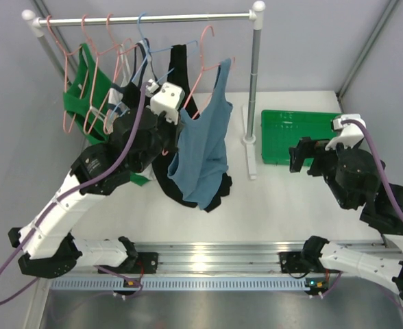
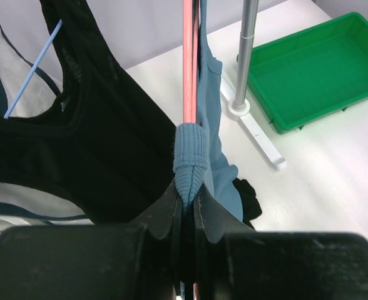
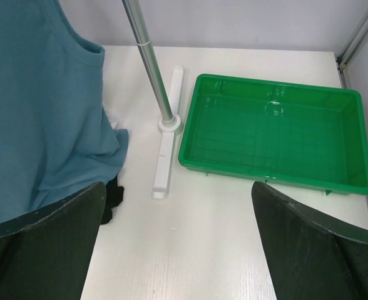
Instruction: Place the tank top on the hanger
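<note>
White table (image 1: 270, 205), grey walls, one clothes rail (image 1: 147, 18) standing at the back. The blue-teal tank top (image 1: 205, 147) hangs off the salmon-pink hanger (image 2: 187, 62), which is not hooked on the rail. Its right strap is looped over the wire and its hem dangles just above the table.

The left gripper (image 2: 185, 203) is pressed nearly together, pinching the other strap right against the hanger wire. That arm reaches up from its base at the near left, elbow bent, wrist up by the middle of the rail. The right gripper (image 1: 301, 154) sits off to the right with its jaws spread wide, gripping nothing and pointing toward the rail's post.

Count-wise there are four tops: the teal one, a black top (image 2: 109, 156) just behind it, a white top (image 2: 15, 87) and a green top (image 1: 81, 92) further left. There's one green tray (image 1: 266, 137) and two arms. The hangers at the left end overlap too much for me to count.
</note>
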### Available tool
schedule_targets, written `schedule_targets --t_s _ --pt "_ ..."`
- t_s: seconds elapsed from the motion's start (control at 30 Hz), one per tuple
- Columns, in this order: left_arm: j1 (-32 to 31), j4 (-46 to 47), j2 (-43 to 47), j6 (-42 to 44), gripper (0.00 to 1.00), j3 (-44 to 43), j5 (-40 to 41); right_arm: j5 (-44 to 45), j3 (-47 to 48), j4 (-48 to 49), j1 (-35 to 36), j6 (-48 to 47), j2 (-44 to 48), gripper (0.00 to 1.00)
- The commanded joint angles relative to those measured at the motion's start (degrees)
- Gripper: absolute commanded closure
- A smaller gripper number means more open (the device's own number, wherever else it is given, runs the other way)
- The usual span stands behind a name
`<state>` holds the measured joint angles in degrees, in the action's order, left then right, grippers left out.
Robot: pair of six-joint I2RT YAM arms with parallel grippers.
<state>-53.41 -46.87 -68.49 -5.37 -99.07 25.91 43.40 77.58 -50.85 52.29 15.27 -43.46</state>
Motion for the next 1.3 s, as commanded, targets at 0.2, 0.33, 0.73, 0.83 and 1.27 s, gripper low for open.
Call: schedule_targets --t_s 0.2,0.33,0.73,0.83,1.27 --pt "8.04 13.55 -8.85 0.54 1.00 -10.17 -0.07 -0.68 0.20 1.45 0.88 0.73 -0.83 0.00" --pt "11.83 15.40 -11.84 -1.22 1.00 -11.58 -3.84 -1.21 0.29 1.63 0.88 0.90 -1.19 0.00" --pt "15.70 18.92 -15.01 -5.00 1.00 -7.56 -9.74 -2.44 0.38 1.63 0.79 1.35 -1.62 0.00" --pt "15.79 20.33 -13.16 -5.80 1.00 -4.12 -9.39 -2.70 0.11 1.63 0.79 1.34 -1.98 0.00" --pt "15.70 20.95 -10.44 -5.97 0.74 0.89 -9.83 -3.32 -1.29 2.25 0.79 1.61 -1.45 0.00"
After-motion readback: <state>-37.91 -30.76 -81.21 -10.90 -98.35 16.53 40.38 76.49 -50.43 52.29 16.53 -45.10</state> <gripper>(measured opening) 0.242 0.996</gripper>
